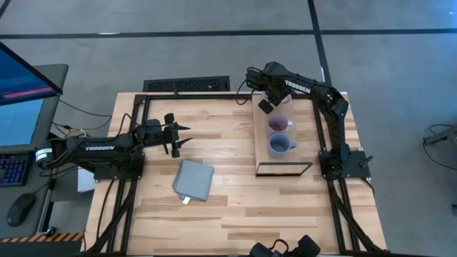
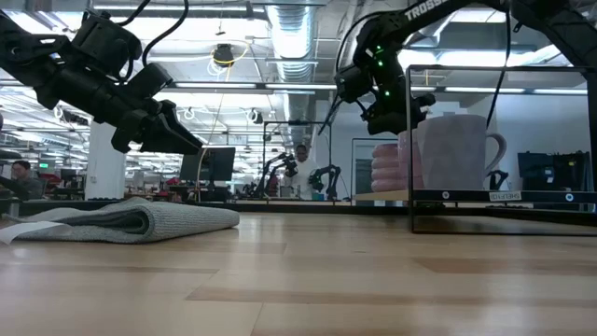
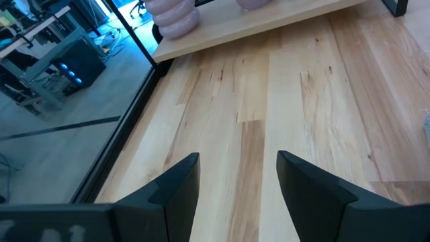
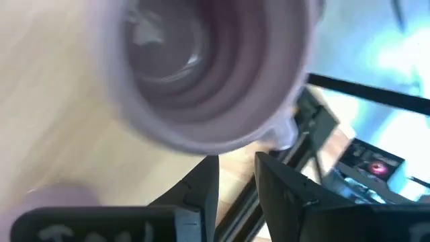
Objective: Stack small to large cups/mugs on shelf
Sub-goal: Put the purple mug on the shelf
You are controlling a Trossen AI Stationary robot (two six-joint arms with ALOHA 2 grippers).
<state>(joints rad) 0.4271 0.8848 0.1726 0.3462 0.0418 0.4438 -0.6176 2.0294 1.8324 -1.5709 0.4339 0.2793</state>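
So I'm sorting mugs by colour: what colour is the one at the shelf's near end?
Blue-grey mug, clearest in the high view.

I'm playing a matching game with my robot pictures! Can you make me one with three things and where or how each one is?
Things:
1 cloth
2 left gripper
3 middle mug on the shelf

Descriptions:
a pale purple
b open, above the table
c folded, lying flat

Pairs: 1-c, 2-b, 3-a
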